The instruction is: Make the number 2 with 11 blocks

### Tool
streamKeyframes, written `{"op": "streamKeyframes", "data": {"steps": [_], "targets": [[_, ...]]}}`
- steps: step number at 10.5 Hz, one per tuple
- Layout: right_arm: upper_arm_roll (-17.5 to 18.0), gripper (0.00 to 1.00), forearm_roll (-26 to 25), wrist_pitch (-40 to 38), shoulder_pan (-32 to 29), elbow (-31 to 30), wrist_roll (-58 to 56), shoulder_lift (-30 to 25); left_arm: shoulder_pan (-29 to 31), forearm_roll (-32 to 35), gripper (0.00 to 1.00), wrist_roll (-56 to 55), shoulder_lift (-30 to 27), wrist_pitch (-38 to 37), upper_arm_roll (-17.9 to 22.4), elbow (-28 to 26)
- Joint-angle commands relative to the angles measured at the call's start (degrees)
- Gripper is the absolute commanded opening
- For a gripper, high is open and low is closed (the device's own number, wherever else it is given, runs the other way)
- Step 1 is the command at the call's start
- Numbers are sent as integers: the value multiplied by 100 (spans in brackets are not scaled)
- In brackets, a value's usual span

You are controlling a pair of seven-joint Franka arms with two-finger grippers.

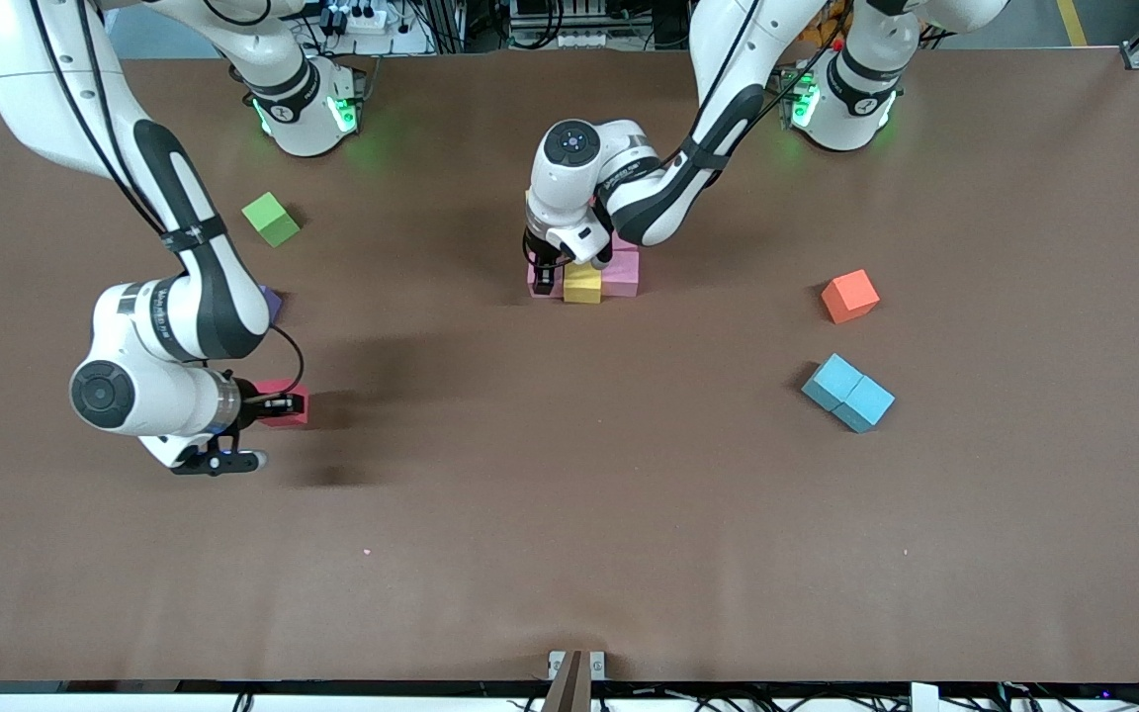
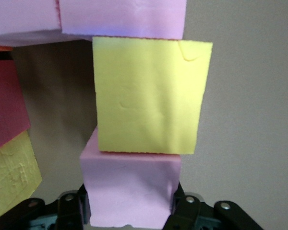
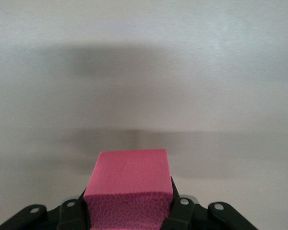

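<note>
My left gripper [image 1: 545, 265] is shut on a pink block [image 1: 537, 285] that rests on the table against a yellow block [image 1: 582, 284]; another pink block [image 1: 622, 274] touches the yellow one's other face. In the left wrist view the gripper [image 2: 132, 207] grips the pink block [image 2: 129, 189], which touches the yellow block [image 2: 149, 96]; two pink blocks [image 2: 120, 17], a red block [image 2: 5, 105] and a second yellow block [image 2: 9, 177] lie around. My right gripper [image 1: 271, 403] is shut on a red block [image 1: 288, 403], which also shows in the right wrist view [image 3: 129, 172]. A purple block [image 1: 274, 302] is mostly hidden by the right arm.
An orange block [image 1: 849, 296] and two touching light blue blocks [image 1: 847, 393] lie toward the left arm's end of the table. A green cube [image 1: 271, 219] sits near the right arm's base. The brown table [image 1: 569, 514] is bare nearer the front camera.
</note>
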Motion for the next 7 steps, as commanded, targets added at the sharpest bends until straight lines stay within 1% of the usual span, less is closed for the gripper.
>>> {"op": "streamKeyframes", "data": {"steps": [1,2,4,7], "targets": [[325,14,-37,-102,-50,-11,69,-112,51,150,10,14,8,19,22,-59],[509,15,-28,-93,-50,-11,69,-104,60,150,10,14,8,19,30,-24],[800,15,-45,-41,-42,-11,95,-112,60,141,9,119,131,19,66,221],[845,15,-45,-41,2,59,121,-112,60,141,10,128,167,19,66,275]]}}
